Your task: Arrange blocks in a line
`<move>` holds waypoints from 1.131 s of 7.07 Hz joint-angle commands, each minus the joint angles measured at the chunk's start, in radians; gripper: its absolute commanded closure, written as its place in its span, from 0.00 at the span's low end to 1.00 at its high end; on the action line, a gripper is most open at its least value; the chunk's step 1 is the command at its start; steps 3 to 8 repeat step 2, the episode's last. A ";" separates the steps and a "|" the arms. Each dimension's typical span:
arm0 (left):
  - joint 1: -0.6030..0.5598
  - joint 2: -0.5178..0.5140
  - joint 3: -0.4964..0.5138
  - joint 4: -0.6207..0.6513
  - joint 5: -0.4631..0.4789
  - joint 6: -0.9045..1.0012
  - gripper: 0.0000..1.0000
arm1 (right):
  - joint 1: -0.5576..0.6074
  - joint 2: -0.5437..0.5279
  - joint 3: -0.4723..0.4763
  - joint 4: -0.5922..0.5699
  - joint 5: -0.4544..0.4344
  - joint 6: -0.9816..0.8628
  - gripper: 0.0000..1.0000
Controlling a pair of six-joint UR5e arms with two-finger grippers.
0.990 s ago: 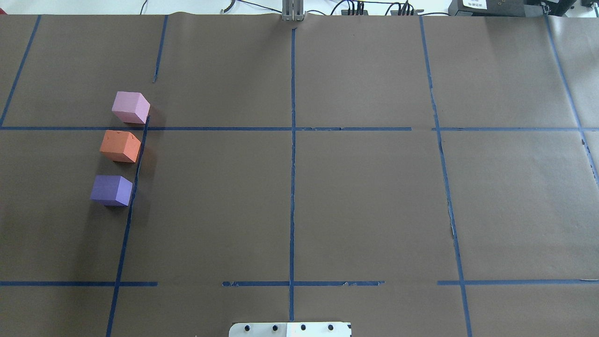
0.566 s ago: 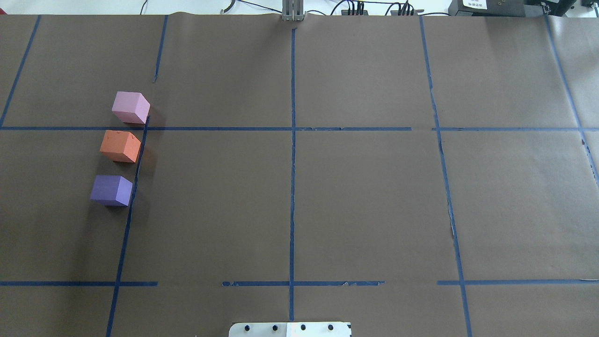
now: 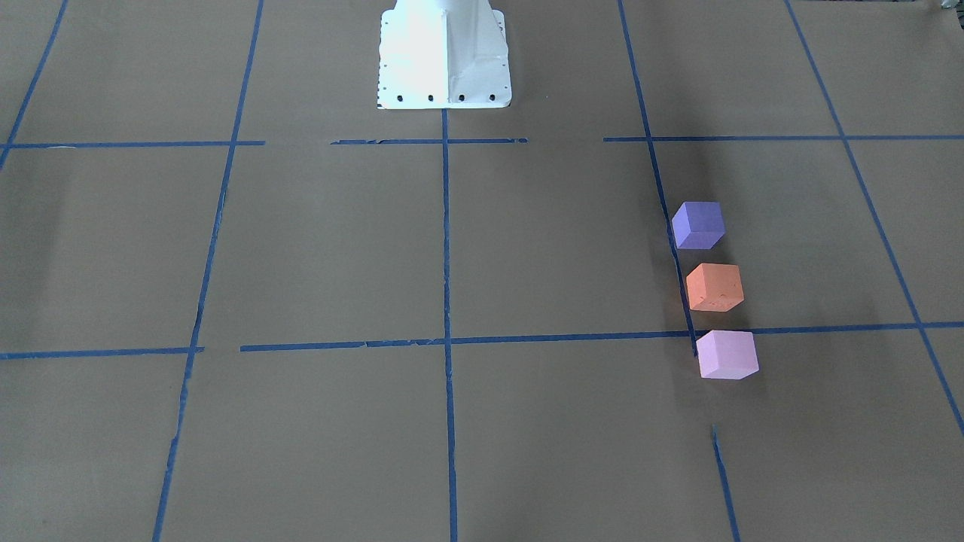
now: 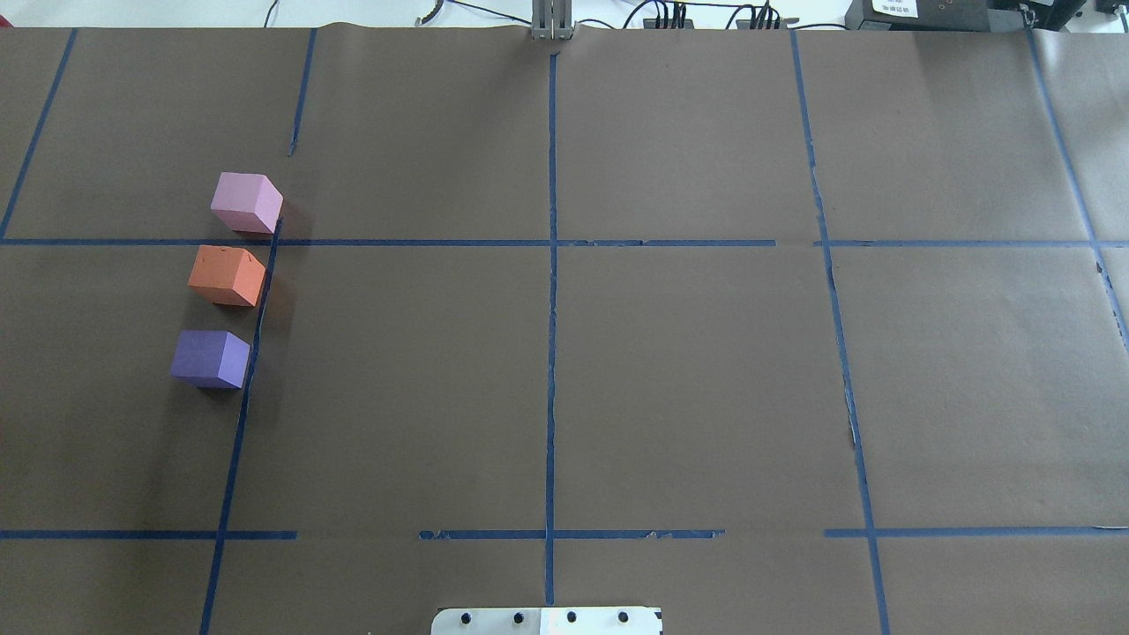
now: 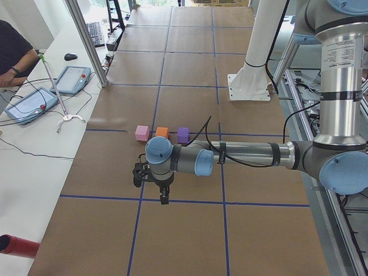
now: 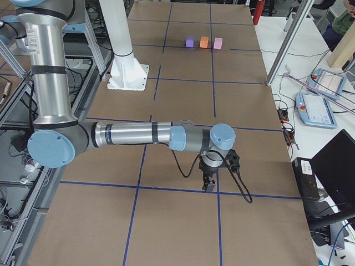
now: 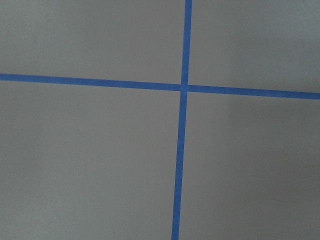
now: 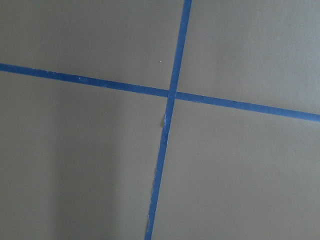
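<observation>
The pale pink-lilac block [image 4: 247,202], the orange block [image 4: 227,275] and the violet-blue block [image 4: 210,358] stand in a near-straight row on the table's left side, just left of a blue tape line, with small gaps between them. In the front-facing view the violet-blue [image 3: 698,224], orange [image 3: 715,287] and pink [image 3: 727,354] blocks stand at the right. My left gripper [image 5: 164,198] shows only in the exterior left view, well clear of the blocks. My right gripper [image 6: 209,185] shows only in the exterior right view, far from them. I cannot tell whether either is open or shut. Both wrist views show only paper and tape.
Brown paper with a blue tape grid [image 4: 551,353] covers the table. The white robot base [image 3: 443,53] stands at the near middle edge. Teach pendants [image 5: 26,105] and an operator [image 5: 14,49] are beside the table's far side. Cables lie along the far edge [image 4: 670,13].
</observation>
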 commanded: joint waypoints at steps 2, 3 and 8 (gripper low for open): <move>-0.005 0.011 -0.029 0.000 -0.001 0.003 0.00 | 0.000 0.000 0.000 0.000 0.000 0.000 0.00; -0.005 0.011 -0.029 0.000 -0.001 0.003 0.00 | 0.000 0.000 0.000 0.000 0.000 0.000 0.00; -0.005 0.011 -0.029 0.000 -0.001 0.003 0.00 | 0.000 0.000 0.000 0.000 0.000 0.000 0.00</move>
